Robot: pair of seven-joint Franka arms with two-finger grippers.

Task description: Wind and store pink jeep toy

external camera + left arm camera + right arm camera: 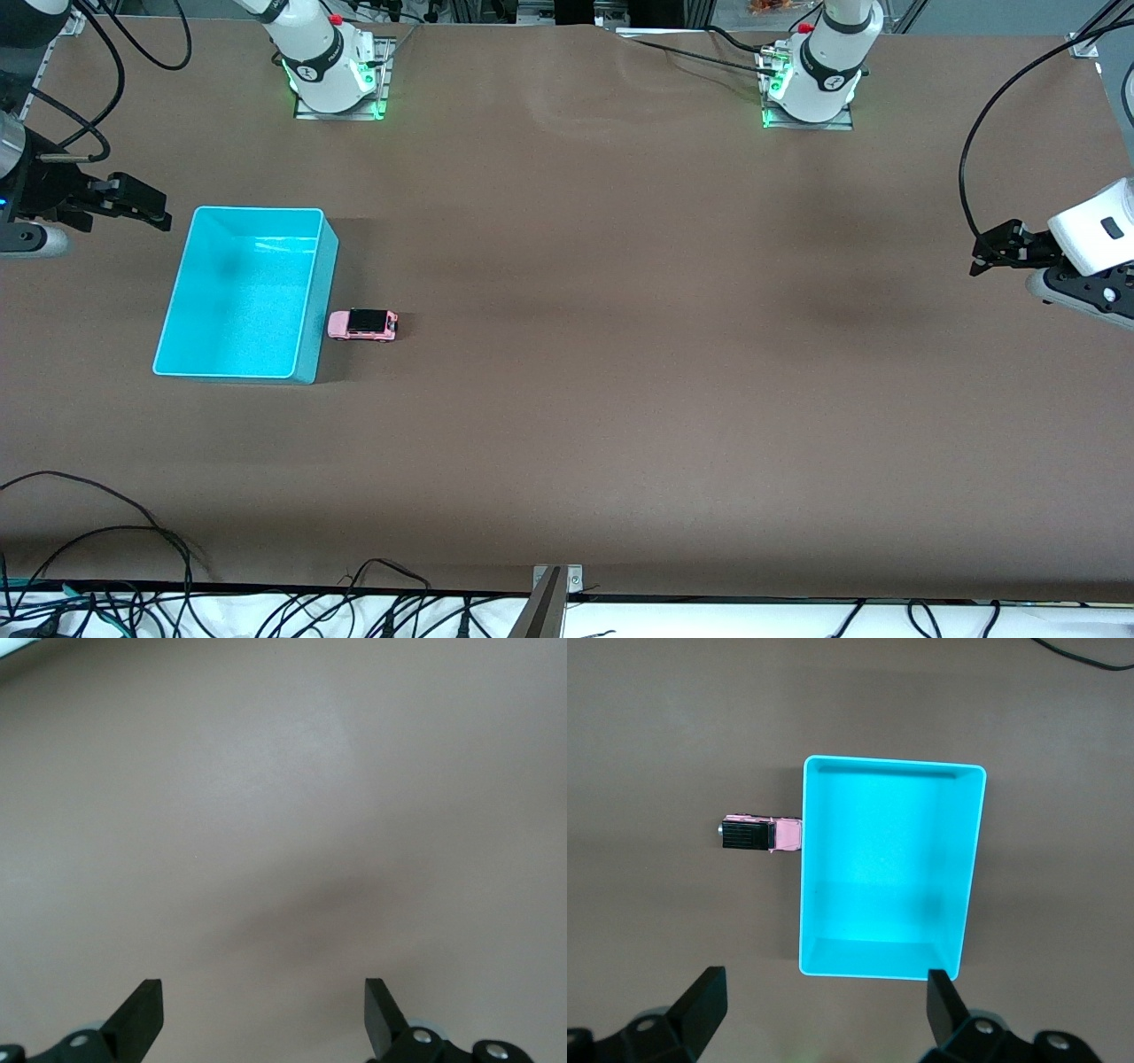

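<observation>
Brown counter (620,354): pink jeep toy (362,325) sits beside cyan bin (306,359), not yet wound or stored. Your left tool (982,257) & right tool (159,213) hang released, empty, at counter ends.

Cyan bin (306,292), below and ahead of the right gripper (824,1010): smooth, glossy plastic, its floor reflecting light. Pink jeep toy (362,324), beside the bin: shiny pink body, black flat roof. Table (620,354): matt brown covering, faintly creased. Gripper fingers (142,1014): matt black.
</observation>
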